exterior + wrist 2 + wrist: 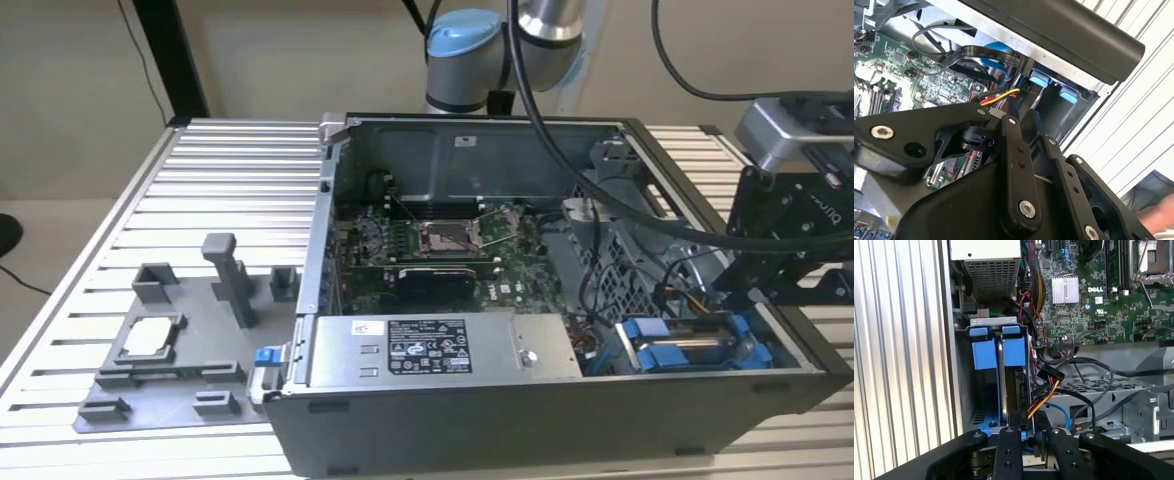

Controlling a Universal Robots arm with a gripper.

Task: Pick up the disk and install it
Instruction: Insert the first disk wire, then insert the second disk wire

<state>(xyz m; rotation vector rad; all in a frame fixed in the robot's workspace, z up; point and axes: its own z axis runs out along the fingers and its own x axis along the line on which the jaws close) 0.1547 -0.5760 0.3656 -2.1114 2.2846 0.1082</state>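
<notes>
In the exterior view, a big grey computer case (534, 400) lies open on the slatted metal surface (214, 190), toward its right side as this view shows it. The disk (674, 352) sits in the drive bay at the case's near corner on the exterior view's right, with its blue frame tabs poking up. The black claw (787, 250) hangs just above and beside that corner, and the arm (534, 60) reaches over the case from the far edge of the surface. A grey holder tray (167, 370) lies near the surface's other near corner. In the second wrist view, the claw's black links (1014, 165) point down into the bay, close to the blue tabs (1054, 85) and a yellow and red cable (1001, 96). In the first wrist view, the disk (1013, 390) stands on its thin edge in the bay, and its long side runs straight away from the claw. The claw (1026, 422) sits right at the disk's near end, in line with it. Its fingers look close together around that end, but I cannot tell if they are pinching it or not.
</notes>
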